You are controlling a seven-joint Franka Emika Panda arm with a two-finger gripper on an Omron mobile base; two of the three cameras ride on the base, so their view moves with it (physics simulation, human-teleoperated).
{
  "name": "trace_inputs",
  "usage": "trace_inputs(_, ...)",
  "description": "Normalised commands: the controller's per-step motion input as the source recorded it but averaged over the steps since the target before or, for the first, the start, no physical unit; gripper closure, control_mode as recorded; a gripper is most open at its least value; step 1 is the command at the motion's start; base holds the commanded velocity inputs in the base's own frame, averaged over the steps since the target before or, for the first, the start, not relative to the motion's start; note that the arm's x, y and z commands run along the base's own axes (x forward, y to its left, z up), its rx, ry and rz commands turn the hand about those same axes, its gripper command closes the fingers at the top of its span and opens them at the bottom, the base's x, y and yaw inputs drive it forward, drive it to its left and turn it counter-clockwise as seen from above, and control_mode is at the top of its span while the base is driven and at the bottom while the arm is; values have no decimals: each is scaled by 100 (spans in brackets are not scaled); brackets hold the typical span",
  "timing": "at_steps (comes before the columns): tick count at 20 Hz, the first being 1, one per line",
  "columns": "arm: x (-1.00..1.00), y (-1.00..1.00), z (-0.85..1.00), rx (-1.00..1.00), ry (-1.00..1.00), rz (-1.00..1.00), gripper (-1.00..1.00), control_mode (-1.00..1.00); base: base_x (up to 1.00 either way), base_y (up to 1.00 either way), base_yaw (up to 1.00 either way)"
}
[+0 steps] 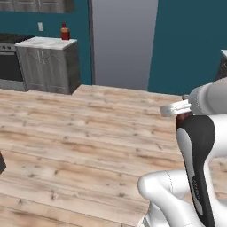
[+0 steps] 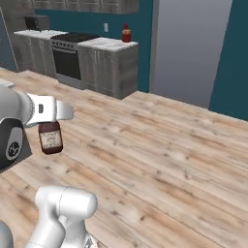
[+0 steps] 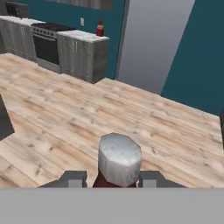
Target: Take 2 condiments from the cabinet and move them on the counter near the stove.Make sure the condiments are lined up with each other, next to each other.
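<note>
Now the two-finger gripper (image 3: 111, 180) is squeezed tight on the squat dark brown bottle (image 2: 50, 137) with a pale label, high over the wide bare wood floor (image 2: 160, 155); far off, the slim red squeeze bottle (image 1: 65, 32) stands near the back edge of the short white marble counter (image 1: 44, 43), beside the black stove (image 2: 72, 37).

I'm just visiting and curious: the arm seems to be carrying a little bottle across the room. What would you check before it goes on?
1. Brown bottle clamped in the end effector: ok.
2. Bottle hanging upright, cap up: ok.
3. Red bottle already standing on the counter: ok.
4. Bare counter beside the red bottle for a neighbour: ok.
5. Wooden floor toward the counter free of obstacles: ok.
6. Counter within reach from here: not ok, too far.
</note>
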Motion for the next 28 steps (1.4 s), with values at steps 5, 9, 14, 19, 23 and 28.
trace_inputs(5,0,0,0,0,0,0,100,100,0,2,70)
trace_inputs(9,0,0,0,0,0,0,100,100,4,0,57)
trace_inputs(14,0,0,0,0,0,0,100,100,83,-11,4)
trace_inputs(19,0,0,0,0,0,0,100,100,100,-44,0)
trace_inputs(23,0,0,0,0,0,0,100,100,100,-53,0)
trace_inputs(28,0,0,0,0,0,0,100,100,100,-34,0)
